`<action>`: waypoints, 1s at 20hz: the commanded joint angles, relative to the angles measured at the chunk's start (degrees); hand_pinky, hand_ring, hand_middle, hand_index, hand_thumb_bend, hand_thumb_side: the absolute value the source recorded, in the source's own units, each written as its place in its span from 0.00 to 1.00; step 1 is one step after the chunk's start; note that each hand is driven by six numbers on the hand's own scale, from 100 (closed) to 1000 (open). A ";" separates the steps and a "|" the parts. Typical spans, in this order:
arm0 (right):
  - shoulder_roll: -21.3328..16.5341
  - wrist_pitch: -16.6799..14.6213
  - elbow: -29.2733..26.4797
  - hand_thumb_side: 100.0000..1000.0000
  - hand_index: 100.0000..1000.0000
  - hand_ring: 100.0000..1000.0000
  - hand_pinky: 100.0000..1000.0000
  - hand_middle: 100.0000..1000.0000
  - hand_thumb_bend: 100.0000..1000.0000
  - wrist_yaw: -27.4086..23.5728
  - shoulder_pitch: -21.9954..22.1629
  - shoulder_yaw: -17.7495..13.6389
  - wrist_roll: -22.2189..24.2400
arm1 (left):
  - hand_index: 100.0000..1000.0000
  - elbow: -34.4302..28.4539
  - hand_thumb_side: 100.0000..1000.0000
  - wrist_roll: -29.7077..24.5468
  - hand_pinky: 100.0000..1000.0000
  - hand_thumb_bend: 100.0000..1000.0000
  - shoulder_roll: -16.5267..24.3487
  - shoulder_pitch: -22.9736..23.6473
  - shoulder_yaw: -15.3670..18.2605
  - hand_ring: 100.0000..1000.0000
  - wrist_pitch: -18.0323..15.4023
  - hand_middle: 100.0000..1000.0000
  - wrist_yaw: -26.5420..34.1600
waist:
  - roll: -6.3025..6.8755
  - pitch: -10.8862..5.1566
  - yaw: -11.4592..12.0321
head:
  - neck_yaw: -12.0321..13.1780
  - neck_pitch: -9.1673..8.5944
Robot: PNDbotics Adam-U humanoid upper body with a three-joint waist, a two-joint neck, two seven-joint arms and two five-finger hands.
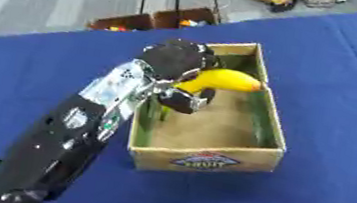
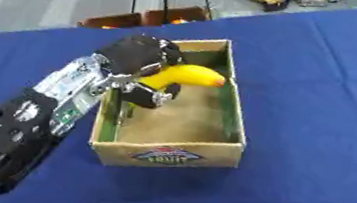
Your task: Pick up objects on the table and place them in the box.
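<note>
Fingers (image 1: 189,101) of left hand (image 1: 174,62) curled round yellow banana (image 1: 220,81), over cardboard box (image 1: 208,161), front label unreadable

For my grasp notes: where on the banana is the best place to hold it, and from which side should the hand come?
Around the banana near its left end, coming from above and the robot's left, as the left hand does now. The fruit is long and curved, so fingers wrapped across its width sit well, and its free end points right over the box, up to the right wall.
</note>
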 commanded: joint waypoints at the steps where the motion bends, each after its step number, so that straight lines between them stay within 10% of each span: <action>1: -0.45 0.03 -0.83 1.00 0.82 0.79 0.72 0.46 0.00 -0.52 -1.07 0.15 -0.14 | 0.55 -0.09 0.26 0.15 0.11 0.00 0.02 -0.66 0.10 0.32 -0.40 0.49 -0.56 | -0.76 -0.87 -0.16 | 0.17 -0.71; 9: -0.43 0.05 -0.83 1.00 0.82 0.79 0.72 0.46 0.00 -0.52 -1.12 0.13 -0.20 | 0.56 0.91 0.27 0.45 0.13 0.00 -0.41 -0.36 0.01 0.34 -1.06 0.50 -1.25 | -0.72 -0.79 -0.28 | 0.18 -0.91; 10: -0.43 0.05 -0.83 1.00 0.81 0.79 0.72 0.46 0.00 -0.52 -1.12 0.12 -0.20 | 0.67 0.94 0.50 0.46 0.24 0.00 -0.44 -0.34 -0.01 0.49 -1.11 0.66 -1.26 | -0.71 -0.77 -0.30 | 0.18 -0.94; 20: -0.48 0.10 -0.83 1.00 0.81 0.79 0.72 0.46 0.00 -0.56 -1.14 0.03 -0.35 | 0.73 1.05 0.60 -3.28 0.44 0.03 -0.84 0.34 -0.23 0.75 -3.19 0.88 -3.32 | -0.62 -0.59 -0.54 | -0.12 -1.20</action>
